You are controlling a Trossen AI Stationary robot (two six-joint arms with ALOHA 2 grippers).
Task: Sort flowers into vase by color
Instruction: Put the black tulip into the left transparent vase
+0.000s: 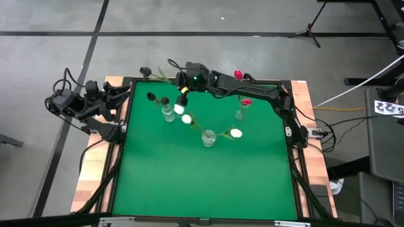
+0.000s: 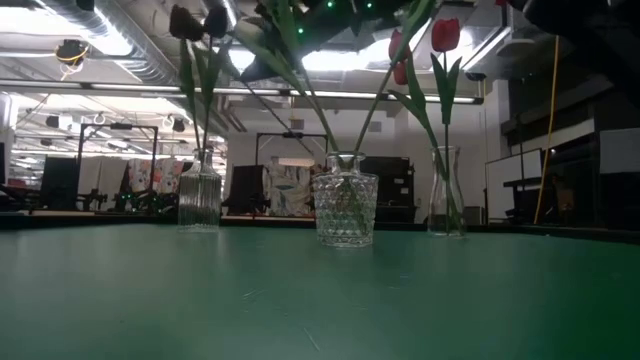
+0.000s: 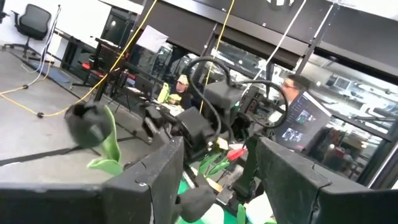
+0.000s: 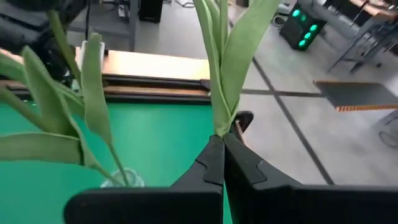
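Taking the cut-glass vase (image 2: 345, 212) at mid-table as the mark: it already holds white tulips (image 1: 235, 133). Behind it to one side the ribbed vase (image 2: 199, 203) holds dark tulips (image 1: 151, 97); to the other side the slim vase (image 2: 446, 192) holds a red tulip (image 1: 246, 101). Farther back, the right gripper (image 4: 222, 144) is clamped together on a green stem (image 4: 219, 68) above the ribbed vase. Likely best: keep the stem upright and lower slowly into the matching vase. The left gripper (image 3: 214, 180), jaws apart, waits off the table's far left corner

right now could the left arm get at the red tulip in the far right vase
Probably not: the left gripper waits at the table's left edge, and the right arm stretches across in front of that red tulip.
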